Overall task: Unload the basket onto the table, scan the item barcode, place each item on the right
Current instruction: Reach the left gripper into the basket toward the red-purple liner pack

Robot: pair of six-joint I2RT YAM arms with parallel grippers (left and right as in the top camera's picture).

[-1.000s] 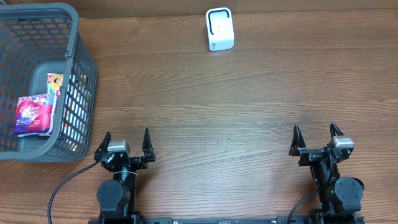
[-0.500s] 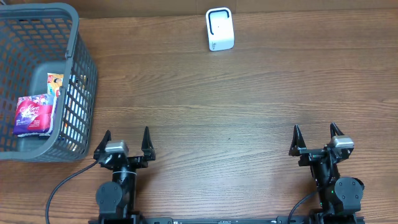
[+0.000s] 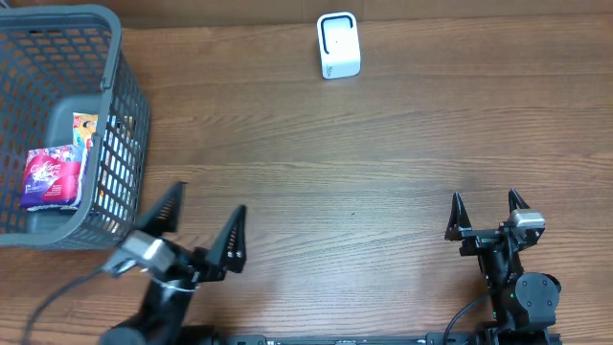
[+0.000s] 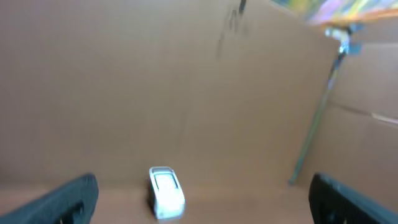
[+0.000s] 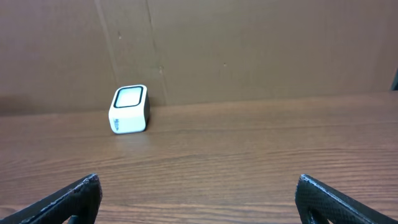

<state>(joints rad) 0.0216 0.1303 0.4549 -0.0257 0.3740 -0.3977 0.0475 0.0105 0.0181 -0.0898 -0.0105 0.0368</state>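
Basket wall (image 3: 123, 144) stands between purple packet (image 3: 53, 179) and white scanner (image 3: 338, 45).

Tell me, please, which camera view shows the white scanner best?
The right wrist view: the white scanner is sharp, its framed window facing the camera. Overhead shows it small, from above; the left wrist view shows it blurred.

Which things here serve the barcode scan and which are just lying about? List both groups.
For the job: white box-shaped barcode scanner; purple foil packet, lying in the grey plastic mesh basket.

Just lying about: slim orange-and-white pack beside the packet, maybe a later item; brown cardboard backdrop.
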